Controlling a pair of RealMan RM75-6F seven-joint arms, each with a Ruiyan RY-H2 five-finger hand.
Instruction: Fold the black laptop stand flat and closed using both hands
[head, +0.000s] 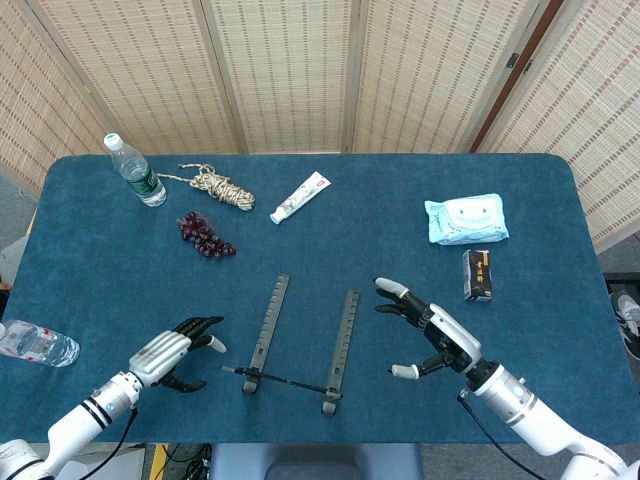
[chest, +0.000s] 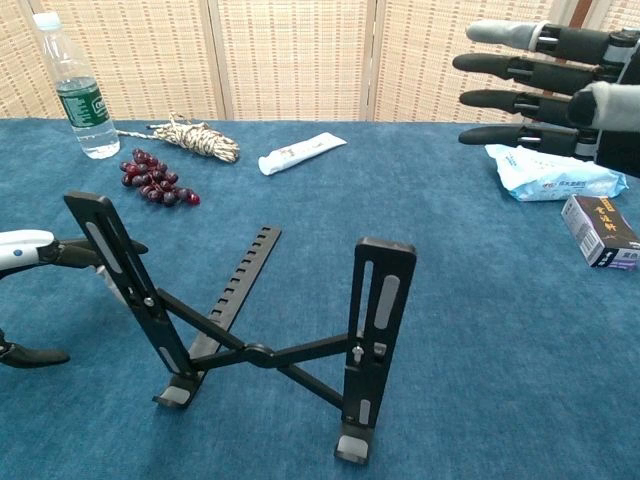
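Blue-clothed table (head: 320, 260), woven screen panels (head: 290, 70)

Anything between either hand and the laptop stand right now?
Nothing visible. Bare table lies between the left hand and the black laptop stand, and between the right hand and it. Both hands are open beside it, not touching.

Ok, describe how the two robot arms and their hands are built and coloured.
The left robot hand and right robot hand match: silver-white back plates, black jointed fingers, only some ending in pale grey tips. Each sits on a glossy white arm; the left wrist shows black rings, and a thin black cable trails under each forearm.
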